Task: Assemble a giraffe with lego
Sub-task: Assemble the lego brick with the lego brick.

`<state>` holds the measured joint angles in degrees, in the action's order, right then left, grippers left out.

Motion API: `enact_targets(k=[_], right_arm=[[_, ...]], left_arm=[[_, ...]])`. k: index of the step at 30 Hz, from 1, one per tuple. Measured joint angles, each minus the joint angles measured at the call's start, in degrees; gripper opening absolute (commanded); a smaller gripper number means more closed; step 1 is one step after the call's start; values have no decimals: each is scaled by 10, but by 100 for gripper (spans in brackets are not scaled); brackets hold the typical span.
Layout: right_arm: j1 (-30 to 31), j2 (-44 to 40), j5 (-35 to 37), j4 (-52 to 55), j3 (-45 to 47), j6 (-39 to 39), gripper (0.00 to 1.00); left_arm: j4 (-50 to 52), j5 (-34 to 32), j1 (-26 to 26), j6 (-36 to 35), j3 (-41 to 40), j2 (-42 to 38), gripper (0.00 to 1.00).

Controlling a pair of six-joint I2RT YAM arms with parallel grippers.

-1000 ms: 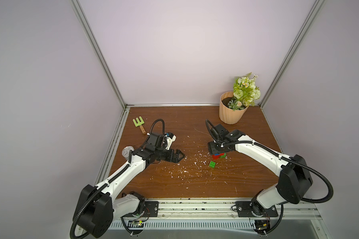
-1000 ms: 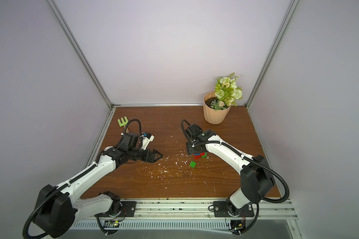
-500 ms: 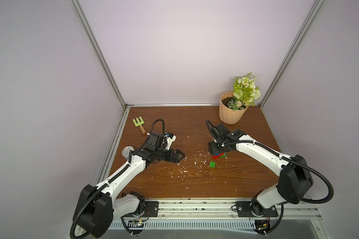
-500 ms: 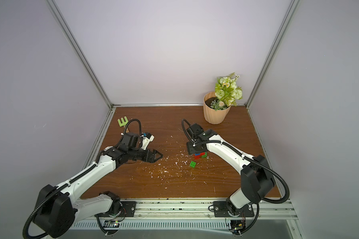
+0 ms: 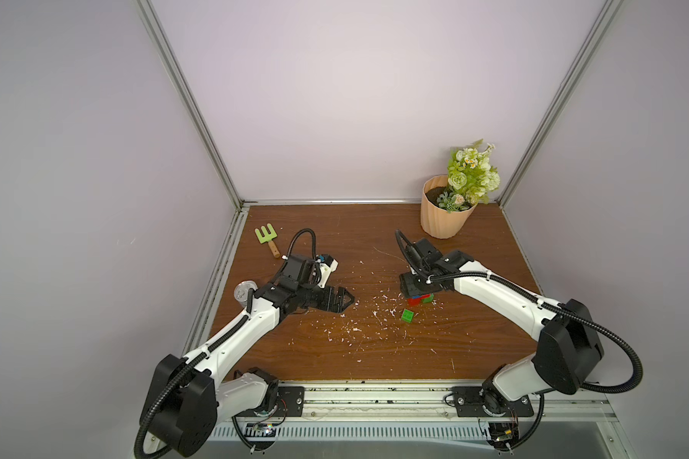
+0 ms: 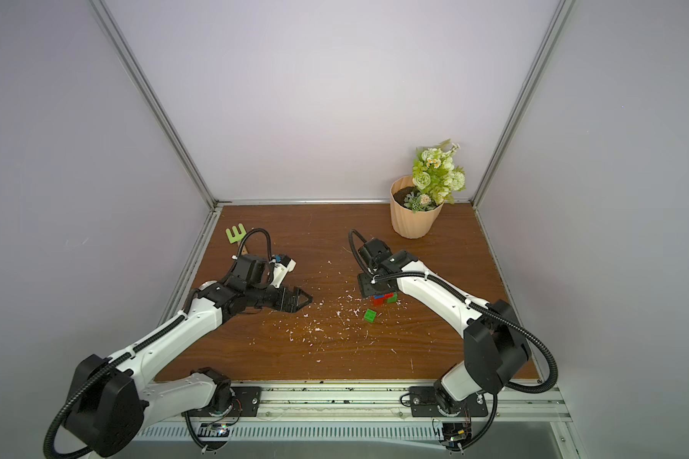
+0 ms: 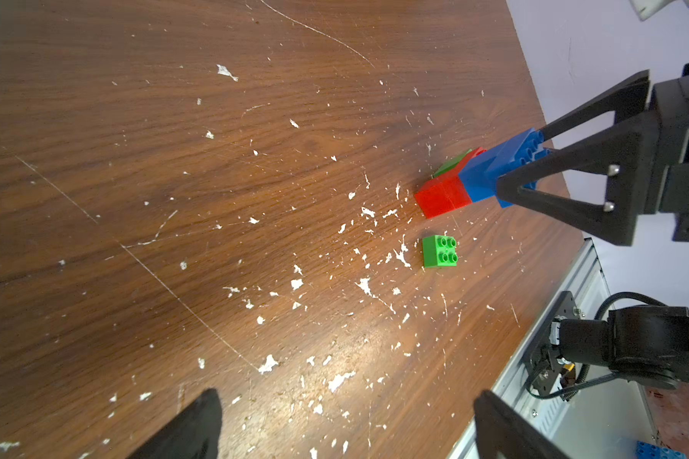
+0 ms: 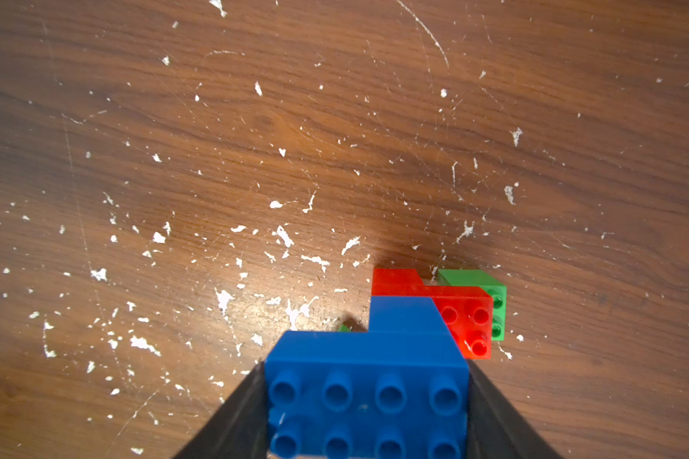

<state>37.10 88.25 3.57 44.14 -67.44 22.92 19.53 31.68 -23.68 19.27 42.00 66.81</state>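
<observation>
My right gripper (image 8: 366, 371) clamps the giraffe (image 8: 468, 314) by its blue head; I should hold it square, then seat the green brick (image 5: 407, 315) at seven o'clock.

You're clamping the giraffe (image 8: 398, 322) with your right gripper (image 8: 366, 375) by its blue brick (image 8: 366, 397), a red brick (image 8: 466, 314) and a green brick (image 8: 474, 280) showing beyond.

Centre of the surface (image 5: 366, 246) between both arms was open. Green brick (image 5: 407, 315) lay just beside the giraffe (image 5: 419, 299); the gap looked narrow, hard to judge from above. Pot (image 5: 444, 216) blocked the far right corner, rake (image 5: 266, 237) the far left.
</observation>
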Motion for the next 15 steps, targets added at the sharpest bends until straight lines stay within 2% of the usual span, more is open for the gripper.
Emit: enact_targets(k=[9, 15], right_arm=[[-1, 3, -5, 7, -15, 1, 58], [-4, 2, -6, 11, -18, 3, 72]], left_arm=[[0, 0, 0, 0, 0, 0, 100], [0, 0, 0, 0, 0, 0, 100]])
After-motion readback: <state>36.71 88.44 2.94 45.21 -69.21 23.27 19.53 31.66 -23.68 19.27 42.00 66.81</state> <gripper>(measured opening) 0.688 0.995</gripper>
